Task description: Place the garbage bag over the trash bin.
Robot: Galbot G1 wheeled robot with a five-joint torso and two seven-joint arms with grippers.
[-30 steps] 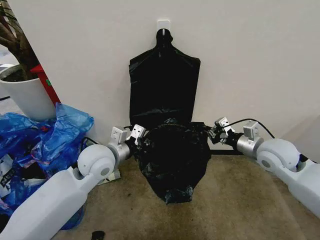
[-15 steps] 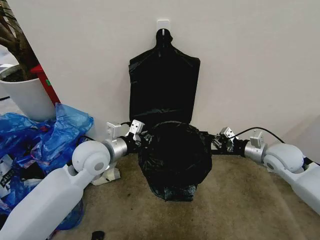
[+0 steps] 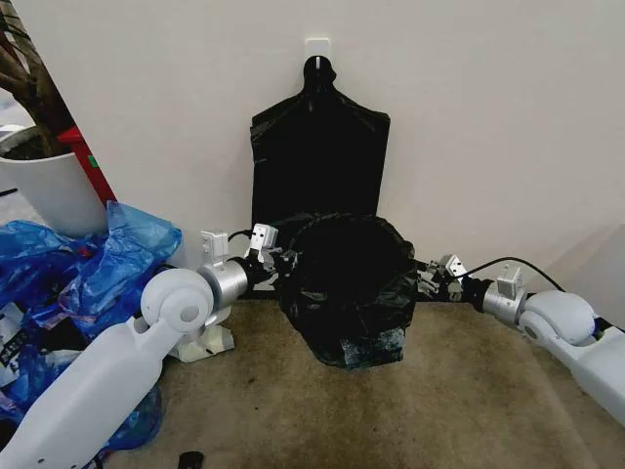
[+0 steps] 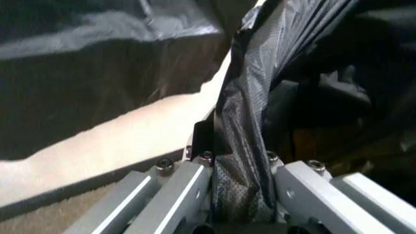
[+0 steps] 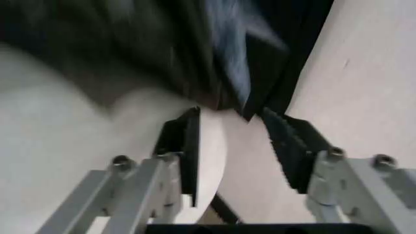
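The garbage bag (image 3: 342, 283), glossy black and wrinkled, is spread open, its round mouth facing up, on the floor by the wall. The trash bin is hidden beneath it. My left gripper (image 3: 276, 262) is at the bag's left edge. In the left wrist view a fold of the garbage bag (image 4: 244, 117) runs between the fingers of my left gripper (image 4: 240, 144), which is shut on it. My right gripper (image 3: 427, 281) is at the bag's right edge. In the right wrist view my right gripper (image 5: 231, 126) stands open, with the edge of the garbage bag (image 5: 221, 63) just past its fingertips.
A flat black bundle (image 3: 317, 147) hangs from a wall hook right behind the bag. Blue plastic bags (image 3: 93, 264) are piled at the left, with a white plant pot (image 3: 44, 191) behind them. A small white block (image 3: 207, 342) sits by my left arm. Brown carpet (image 3: 439, 401) lies in front.
Both grippers have gone farther out, the left one higher and the right one lower, carrying the bag back toward the wall. The bag now sits rounder.
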